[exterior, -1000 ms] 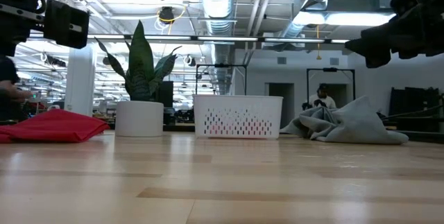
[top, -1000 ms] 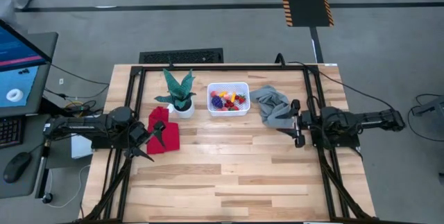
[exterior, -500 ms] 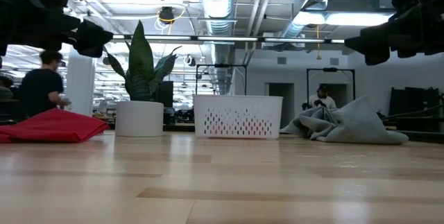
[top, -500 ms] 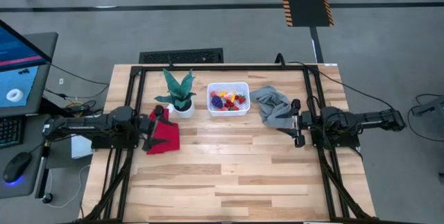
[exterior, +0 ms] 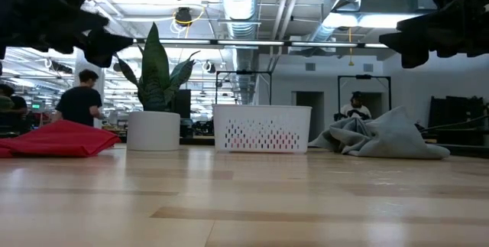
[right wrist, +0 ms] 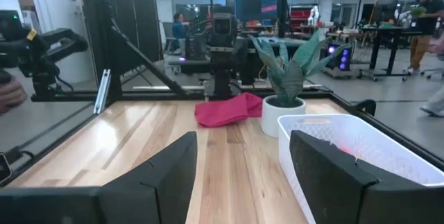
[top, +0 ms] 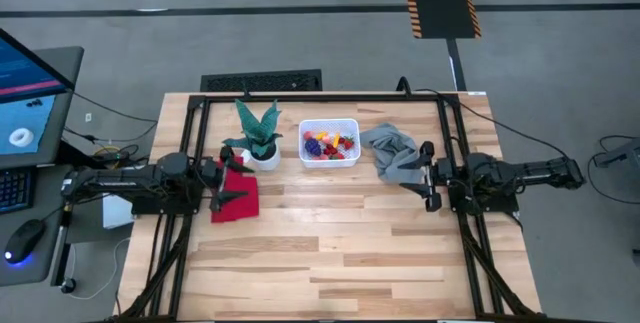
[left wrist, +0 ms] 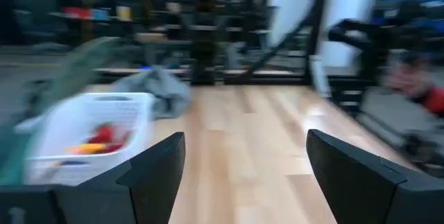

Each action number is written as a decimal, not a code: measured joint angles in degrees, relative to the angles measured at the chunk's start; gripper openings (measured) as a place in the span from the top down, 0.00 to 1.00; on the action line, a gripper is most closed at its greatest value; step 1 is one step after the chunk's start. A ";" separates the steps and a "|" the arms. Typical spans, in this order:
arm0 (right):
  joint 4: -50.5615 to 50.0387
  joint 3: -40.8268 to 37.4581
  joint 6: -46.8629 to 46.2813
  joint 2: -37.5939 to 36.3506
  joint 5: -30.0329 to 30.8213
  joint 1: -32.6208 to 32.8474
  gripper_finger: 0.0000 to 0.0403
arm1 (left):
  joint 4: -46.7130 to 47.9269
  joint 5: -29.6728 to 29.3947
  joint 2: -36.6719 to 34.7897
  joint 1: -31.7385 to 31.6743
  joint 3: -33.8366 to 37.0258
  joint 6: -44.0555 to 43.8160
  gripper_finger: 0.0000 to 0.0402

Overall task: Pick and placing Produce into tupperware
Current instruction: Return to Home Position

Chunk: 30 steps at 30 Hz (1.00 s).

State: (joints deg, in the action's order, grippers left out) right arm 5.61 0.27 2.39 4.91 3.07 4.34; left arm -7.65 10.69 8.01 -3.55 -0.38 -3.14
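Wooden table (top: 330, 253): tupperware (top: 329, 121) of produce (top: 328, 144), long axis left-right; left gripper (top: 228, 180), right gripper (top: 428, 175) both released.

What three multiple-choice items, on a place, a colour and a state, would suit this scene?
1. The bin stands: A between plant and grey cloth; B on the floor; C on a chair.
2. The cloth by the left hand is: A blue; B red; C green.
3. The right hand and the left are: A shut on a load; B open, empty; C shut, empty.
Key: 1A, the high view shows it flanked by both; 2B, it shows red below that hand; 3B, each wrist view shows fingers apart with nothing between.
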 joint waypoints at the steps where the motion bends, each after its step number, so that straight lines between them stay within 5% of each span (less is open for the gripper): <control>1: 0.06 0.00 0.02 0.00 0.00 0.00 0.37 | 0.25 -2.08 -0.02 0.00 0.00 0.68 0.27; 7: -0.41 0.00 0.03 0.00 0.17 0.00 0.37 | 3.20 -16.59 -0.06 1.04 0.00 1.93 0.27; 13: -3.00 0.00 0.40 0.00 6.02 0.00 0.37 | 3.75 -16.14 -0.06 3.76 0.00 3.36 0.27; 23: -3.47 0.00 2.43 0.00 4.43 2.18 0.37 | 4.89 -17.46 -0.11 6.51 0.00 5.23 0.27; 30: -2.96 0.00 2.14 -0.05 8.97 2.29 0.37 | 4.89 -17.50 -0.11 6.51 0.00 5.67 0.27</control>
State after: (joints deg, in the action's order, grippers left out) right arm 2.66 0.27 4.54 4.86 12.04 6.63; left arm -2.76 -6.81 7.90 2.96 -0.38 2.52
